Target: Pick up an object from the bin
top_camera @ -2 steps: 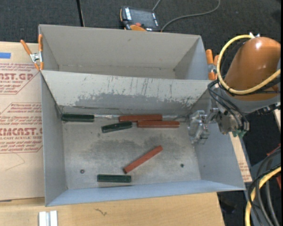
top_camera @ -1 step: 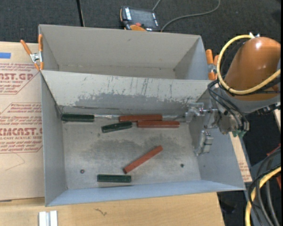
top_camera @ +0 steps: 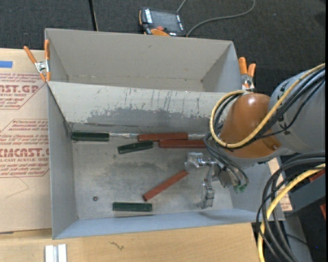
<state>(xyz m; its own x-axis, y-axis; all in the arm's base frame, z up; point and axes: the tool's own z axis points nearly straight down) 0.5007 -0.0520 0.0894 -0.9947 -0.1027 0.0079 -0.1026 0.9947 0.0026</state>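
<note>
where the arm comes in over the right wall of the bin [top_camera: 60,162], the gripper [top_camera: 206,192] hangs low above bare grey floor near the bin's near right corner, and whether it is open or closed i cannot tell from where i stand. the closest thing to it is a slanted red-brown stick [top_camera: 165,185], lying flat on the floor toward the middle. its upper end points at the gripper and stops just beside it, apart from it as far as i can see, while its lower end aims at the near wall. just past that lower end a dark green stick [top_camera: 132,206] lies along the near wall and close to it. along the foot of the far wall there is a loose row, well apart from the gripper: a second dark green stick [top_camera: 90,137] by the far left corner, a tilted green stick [top_camera: 135,146] a little way out from the wall, and a pair of red-brown sticks [top_camera: 169,140] lying side by side, overlapping and touching. the right end of that pair runs under the orange wrist cover [top_camera: 251,127] and its loops of cable [top_camera: 221,119], which hang over the far right corner and hide whatever lies beneath them.
</note>
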